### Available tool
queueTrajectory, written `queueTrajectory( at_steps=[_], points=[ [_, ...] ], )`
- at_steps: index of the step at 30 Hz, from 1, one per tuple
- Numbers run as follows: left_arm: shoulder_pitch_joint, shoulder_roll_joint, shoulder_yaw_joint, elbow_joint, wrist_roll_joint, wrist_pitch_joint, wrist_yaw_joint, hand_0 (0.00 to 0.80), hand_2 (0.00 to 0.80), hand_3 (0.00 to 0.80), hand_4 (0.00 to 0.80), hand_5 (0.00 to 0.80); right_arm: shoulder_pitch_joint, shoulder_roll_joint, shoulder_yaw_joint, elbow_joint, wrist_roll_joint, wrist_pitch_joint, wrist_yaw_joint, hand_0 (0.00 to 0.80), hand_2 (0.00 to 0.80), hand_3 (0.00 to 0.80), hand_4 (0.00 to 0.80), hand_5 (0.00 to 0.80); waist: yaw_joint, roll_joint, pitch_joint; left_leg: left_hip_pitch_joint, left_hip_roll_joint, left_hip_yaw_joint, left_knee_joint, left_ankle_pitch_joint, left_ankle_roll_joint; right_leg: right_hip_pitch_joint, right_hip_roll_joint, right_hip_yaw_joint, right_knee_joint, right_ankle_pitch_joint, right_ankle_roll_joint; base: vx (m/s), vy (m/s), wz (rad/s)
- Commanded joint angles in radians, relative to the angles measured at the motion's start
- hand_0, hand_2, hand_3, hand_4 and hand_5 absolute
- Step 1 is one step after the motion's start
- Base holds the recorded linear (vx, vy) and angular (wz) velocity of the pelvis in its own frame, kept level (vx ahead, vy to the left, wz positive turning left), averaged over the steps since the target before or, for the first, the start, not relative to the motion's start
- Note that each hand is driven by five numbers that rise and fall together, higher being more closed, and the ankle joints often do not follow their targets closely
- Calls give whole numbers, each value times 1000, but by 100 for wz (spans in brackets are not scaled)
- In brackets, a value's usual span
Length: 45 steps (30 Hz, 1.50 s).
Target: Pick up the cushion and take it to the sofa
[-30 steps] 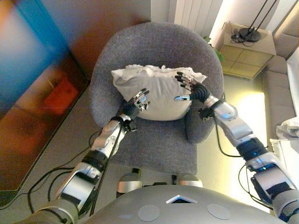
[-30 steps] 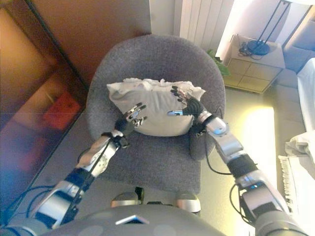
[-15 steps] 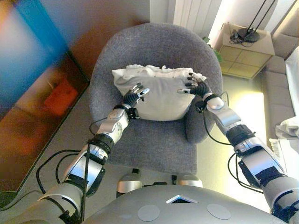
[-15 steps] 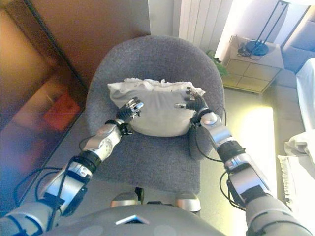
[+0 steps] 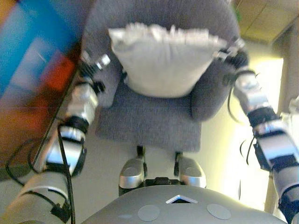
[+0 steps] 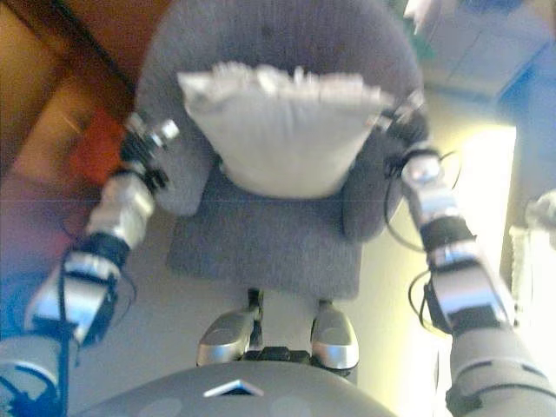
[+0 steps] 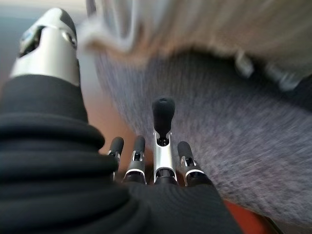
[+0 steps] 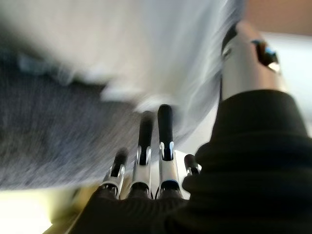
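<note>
A white ruffled cushion (image 5: 163,60) leans upright against the back of a grey armchair (image 5: 149,121). My left hand (image 5: 91,65) hangs over the chair's left arm, fingers straight and open, a gap away from the cushion. On the other side, my right hand (image 5: 232,50) is by the chair's right arm near the cushion's upper corner, open too. The left wrist view shows straight fingers (image 7: 162,141) above the grey fabric (image 7: 234,146), the cushion (image 7: 219,24) beyond. In the right wrist view, the fingers (image 8: 165,141) point at the cushion's edge (image 8: 122,39); neither hand holds anything.
A dark glossy panel (image 5: 28,70) stands along the left of the chair. A pale low cabinet (image 5: 261,18) sits at the upper right. Something white (image 6: 539,208) shows at the right edge, over sunlit floor (image 5: 219,154).
Both hands have come off the cushion's face and spread outward to the chair's two sides. The camera has tipped, so the chair sits higher and larger in view.
</note>
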State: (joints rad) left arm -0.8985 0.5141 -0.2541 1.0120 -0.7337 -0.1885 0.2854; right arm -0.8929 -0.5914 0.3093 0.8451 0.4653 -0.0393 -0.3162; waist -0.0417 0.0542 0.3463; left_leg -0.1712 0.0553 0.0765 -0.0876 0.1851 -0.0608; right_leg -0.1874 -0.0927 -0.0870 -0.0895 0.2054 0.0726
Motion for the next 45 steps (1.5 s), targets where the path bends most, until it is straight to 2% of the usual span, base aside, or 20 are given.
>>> queueTrajectory(
  at_steps=[1, 4, 9, 14, 17, 20, 23, 26, 28, 32, 33, 34, 35, 37, 39, 42, 45],
  points=[
    [-195, 112, -11, 98, -33, -77, 53, 0, 0, 0, 0, 0, -88, -82, 36, -91, 73, -114, -74, 0, 0, 0, 0, 0, -51, -53, 105, 46, -5, 47, 16, -180, -46, 3, -7, 37, 20, -130, 79, -191, 29, -4],
    [-191, 165, 9, 127, -67, -84, 49, 0, 0, 0, 0, 0, -33, -131, 8, -113, 83, -130, -67, 0, 0, 0, 0, 0, -72, -57, 132, 7, 0, 56, 20, -168, -46, -49, -2, 58, 35, -123, 78, -82, 38, -16],
    [-174, 198, 33, 133, -102, -103, 92, 0, 0, 0, 0, 0, 59, -173, -63, -79, 135, -170, -98, 0, 0, 0, 0, 0, -86, -69, 166, -32, -7, 53, 29, -160, -42, -102, 3, 69, 55, -118, 76, -45, 10, -14],
    [-138, 225, 102, 129, -164, -154, 214, 0, 0, 0, 0, 0, 159, -185, -148, -73, 156, -197, -122, 0, 0, 0, 0, 0, -86, -76, 164, -41, -19, 49, 36, -163, -39, -116, 4, 61, 63, -122, 71, -11, -32, -15],
    [-30, 233, 190, 142, -161, -128, 301, 0, 0, 0, 0, 0, 261, -170, -221, -60, 165, -190, -130, 0, 0, 0, 0, 0, -75, -77, 142, -36, -26, 46, 51, -174, -38, -106, -3, 38, 70, -134, 66, 0, -81, -11],
    [145, 224, 304, 185, -189, -79, 375, 0, 0, 0, 0, 0, 377, -136, -301, -2, 202, -174, -118, 0, 0, 0, 0, 0, -60, -77, 107, -21, -32, 43, 68, -190, -38, -81, -9, 15, 73, -150, 59, 40, -58, -4],
    [328, 173, 386, 225, -168, -26, 412, 0, 0, 0, 0, 0, 475, -85, -359, 83, 195, -142, -96, 0, 0, 0, 0, 0, -45, -77, 66, 3, -36, 38, 88, -208, -38, -39, -13, -1, 76, -169, 47, 102, -32, -4],
    [520, 67, 379, 230, -75, 54, 389, 0, 0, 0, 0, 0, 611, -26, -386, 156, 134, -76, -63, 0, 0, 0, 0, 0, -26, -79, 25, 32, -43, 26, 108, -222, -32, 11, -23, -23, 72, -177, 38, 111, -11, 4],
    [631, -15, 368, 242, -62, 95, 376, 0, 0, 0, 0, 0, 694, 16, -411, 222, 156, -24, -13, 0, 0, 0, 0, 0, -14, -81, -5, 55, -48, 18, 120, -231, -27, 46, -27, -37, 67, -178, 33, 131, 33, 14],
    [792, -138, 372, 347, -6, 209, 233, 0, 0, 0, 0, 0, 815, 139, -441, 376, 139, 17, 80, 0, 0, 0, 0, 0, 10, -84, -64, 99, -52, 7, 146, -253, -16, 108, -32, -49, 72, -191, 22, 164, 89, 10],
    [833, -181, 375, 376, 38, 277, 184, 0, 0, 0, 0, 0, 853, 198, -437, 410, 110, 46, 85, 0, 0, 0, 0, 0, 18, -87, -88, 121, -56, 3, 147, -260, -9, 132, -33, -52, 74, -194, 18, 219, 90, 12],
    [852, -201, 374, 388, 62, 297, 162, 0, 0, 0, 0, 0, 871, 221, -433, 425, 98, 67, 87, 0, 0, 0, 0, 0, 21, -89, -99, 136, -58, 2, 143, -262, -6, 146, -32, -52, 75, -196, 17, 310, 141, 17],
    [879, -242, 368, 409, 112, 377, 78, 0, 0, 0, 0, 0, 903, 260, -421, 454, 27, 100, 107, 0, 0, 0, 0, 0, 26, -89, -126, 163, -63, 1, 134, -268, 1, 169, -31, -54, 82, -202, 16, 263, 123, 19],
    [910, -284, 355, 428, 179, 461, -10, 0, 0, 0, 0, 0, 938, 309, -398, 478, -81, 128, 126, 0, 0, 0, 0, 0, 28, -88, -156, 205, -68, -1, 115, -275, 14, 195, -29, -59, 96, -215, 15, 273, 122, 15],
    [929, -313, 333, 432, 264, 441, -17, 0, 0, 0, 0, 0, 960, 351, -361, 493, -165, 148, 136, 0, 0, 0, 0, 0, 29, -87, -171, 240, -70, -4, 106, -286, 26, 216, -29, -60, 129, -236, 16, 186, 96, 3],
    [939, -319, 292, 407, 330, 441, -8, 0, 0, 0, 0, 0, 963, 388, -309, 479, -179, 164, 127, 0, 0, 0, 0, 0, 36, -77, -180, 276, -57, 1, 97, -293, 42, 226, -22, -89, 219, -288, 19, 48, 28, 1],
    [940, -331, 244, 388, 308, 454, -26, 0, 0, 0, 0, 0, 959, 409, -266, 466, -207, 177, 131, 0, 0, 0, 0, 0, 44, -81, -187, 292, -63, -8, 80, -291, 53, 247, -20, -92, 217, -290, 20, -37, -25, -9]
  ],
)
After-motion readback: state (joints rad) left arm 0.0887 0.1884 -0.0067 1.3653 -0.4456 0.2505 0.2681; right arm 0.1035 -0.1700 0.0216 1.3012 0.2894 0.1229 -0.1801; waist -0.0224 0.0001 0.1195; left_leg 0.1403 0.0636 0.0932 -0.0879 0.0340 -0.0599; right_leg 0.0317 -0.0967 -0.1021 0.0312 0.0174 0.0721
